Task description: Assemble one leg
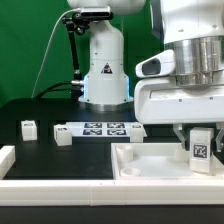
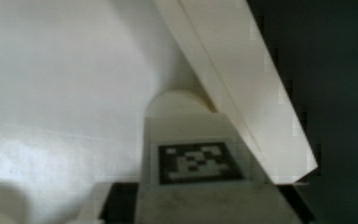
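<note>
The gripper (image 1: 201, 128) hangs over the tray's corner at the exterior view's right, its fingers closed on the top of the leg (image 1: 201, 149). The leg stands upright directly beneath the gripper, tag facing the camera, its lower end inside the tray (image 1: 150, 166). Whether its foot touches the tray floor cannot be told from this view.

The wrist view looks down along the leg (image 2: 197, 140): the tag fills the near face and dark finger pads (image 2: 126, 203) press both sides of the post. Just past the leg, the tray's raised rim (image 2: 247, 80) runs diagonally, with the leg's far end right against it, a closeness the exterior view does not make plain. The tray floor lies pale to one side of the rim, dark table to the other.

Only the exterior view shows what lies further from the gripper, toward that view's left: the marker board (image 1: 103, 129) lies flat on the table behind the tray, a second post (image 1: 65, 137) beside it, and a third (image 1: 28, 127) well apart. Farthest back stands the arm's white base (image 1: 105, 68).
</note>
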Controlling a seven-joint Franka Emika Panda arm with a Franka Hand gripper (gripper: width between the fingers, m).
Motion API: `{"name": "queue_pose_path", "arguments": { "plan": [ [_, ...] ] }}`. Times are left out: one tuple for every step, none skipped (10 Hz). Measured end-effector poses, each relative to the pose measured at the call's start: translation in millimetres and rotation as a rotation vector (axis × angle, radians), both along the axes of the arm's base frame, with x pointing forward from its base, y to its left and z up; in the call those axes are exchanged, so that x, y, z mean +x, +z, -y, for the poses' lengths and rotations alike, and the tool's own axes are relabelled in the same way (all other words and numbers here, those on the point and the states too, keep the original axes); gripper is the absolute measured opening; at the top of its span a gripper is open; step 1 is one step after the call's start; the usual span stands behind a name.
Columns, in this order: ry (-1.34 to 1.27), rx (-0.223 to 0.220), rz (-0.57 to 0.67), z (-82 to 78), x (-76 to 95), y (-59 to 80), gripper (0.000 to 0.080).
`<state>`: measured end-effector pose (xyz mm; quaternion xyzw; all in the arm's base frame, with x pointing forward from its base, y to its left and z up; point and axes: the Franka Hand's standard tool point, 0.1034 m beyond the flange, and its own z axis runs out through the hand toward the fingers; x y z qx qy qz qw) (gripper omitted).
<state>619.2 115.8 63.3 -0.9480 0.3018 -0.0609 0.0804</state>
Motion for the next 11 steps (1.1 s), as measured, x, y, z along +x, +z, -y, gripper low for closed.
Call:
{"name": "queue_pose_path", "arguments": {
  "plan": [
    [-0.168, 0.036, -0.009, 0.5, -0.2, -0.2, 0.0293],
    [-0.334, 0.075, -0.023, 2.1, -0.4, -0.1, 0.0293],
    [-0.475, 0.119, -0.031, 5.1, -0.1, -0.4, 0.0293],
    [-0.597, 0.163, -0.038, 8.5, 0.0, -0.6, 0.0294],
    [-0.766, 0.213, -0.064, 8.4, -0.9, -0.6, 0.0294],
    [-0.941, 0.257, -0.095, 8.0, -1.5, -0.8, 0.0294],
    [-1.076, 0.282, -0.121, 6.3, -2.2, -1.1, 0.0294],
    [-1.207, 0.309, -0.147, 4.0, -3.1, -1.4, 0.0294],
    [-1.363, 0.341, -0.182, 0.3, -4.4, -1.8, 0.0294],
    [-1.494, 0.366, -0.212, -2.5, -5.6, -2.2, 0.0294],
    [-1.556, 0.376, -0.224, -2.6, -5.8, -2.6, 0.0294]
  ]
}}
